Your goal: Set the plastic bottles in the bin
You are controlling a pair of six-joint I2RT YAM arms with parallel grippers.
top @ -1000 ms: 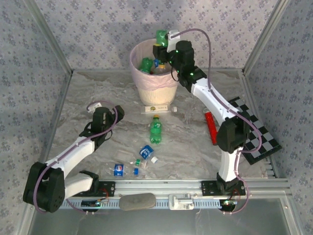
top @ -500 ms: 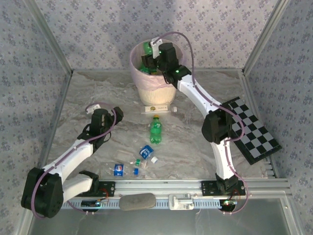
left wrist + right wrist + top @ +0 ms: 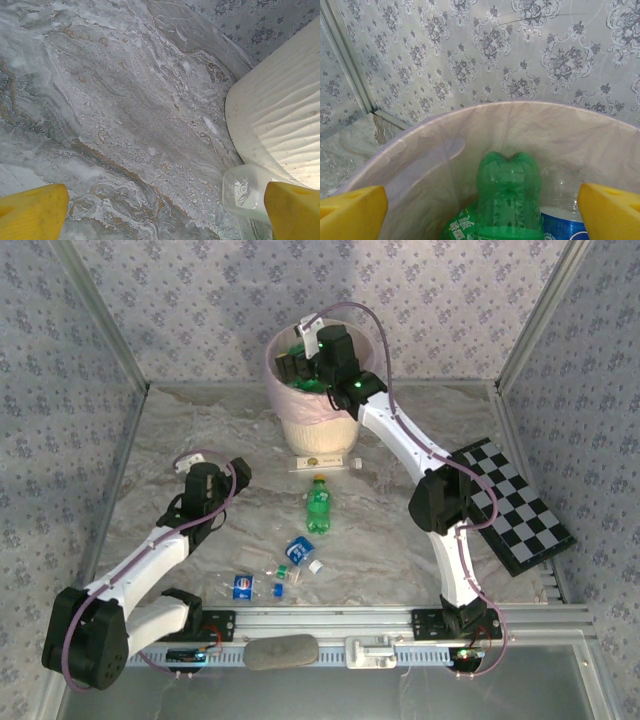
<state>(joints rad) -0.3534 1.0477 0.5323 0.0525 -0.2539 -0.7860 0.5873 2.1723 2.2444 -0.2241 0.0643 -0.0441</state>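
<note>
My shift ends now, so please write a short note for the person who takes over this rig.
Left pincer: open, low over the table, holding nothing.
Right pincer: open above the bin; an upturned green bottle sits free below it.
Done: several bottles are in the bin.
Left: a yellow-capped green bottle and two blue-labelled bottles on the table.

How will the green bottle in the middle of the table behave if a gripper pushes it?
The green bottle looks round and slim, so it will probably roll or tip at a sideways push; whether it stands or lies I cannot tell. Its plastic seems thin and see-through, so it is likely light and may dent under a firm squeeze.
</note>
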